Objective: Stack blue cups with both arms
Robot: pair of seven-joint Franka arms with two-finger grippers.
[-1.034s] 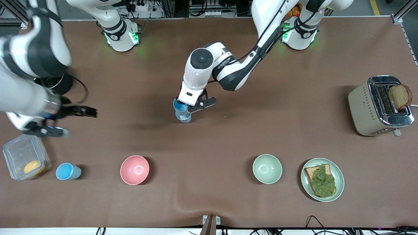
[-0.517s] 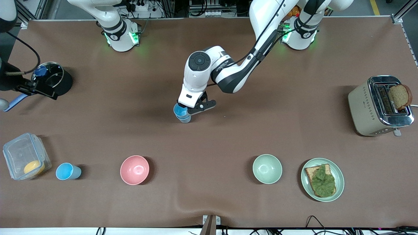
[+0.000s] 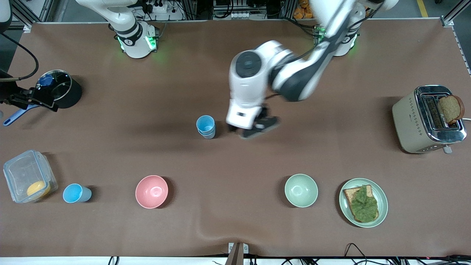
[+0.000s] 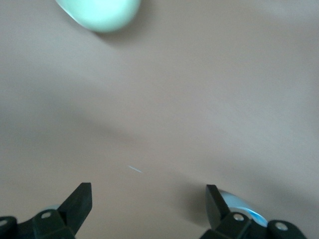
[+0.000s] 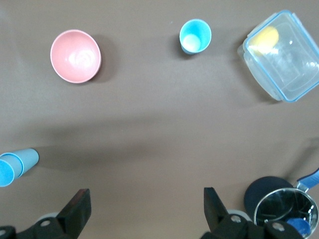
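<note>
Two blue cups (image 3: 206, 127) stand stacked, one in the other, mid-table; they also show in the right wrist view (image 5: 15, 165). My left gripper (image 3: 254, 129) is open and empty over bare table beside the stack, toward the left arm's end. In the left wrist view (image 4: 148, 200) a blue cup edge (image 4: 241, 208) peeks past one finger. A third blue cup (image 3: 76, 193) stands alone near the front edge, between the clear container and the pink bowl; it shows in the right wrist view too (image 5: 195, 36). My right gripper (image 3: 40, 101) is open and empty (image 5: 147, 209) by the black pot.
A pink bowl (image 3: 151, 191) and a pale green bowl (image 3: 301, 190) stand near the front edge. A clear container (image 3: 28, 176) holds something yellow. A black pot (image 3: 60, 88), a plate with toast (image 3: 363, 202) and a toaster (image 3: 428, 117) stand around.
My left gripper opened, let go of the upper cup on the stack and moved off toward the left arm's end. My right arm drew back from over the container to the pot.
</note>
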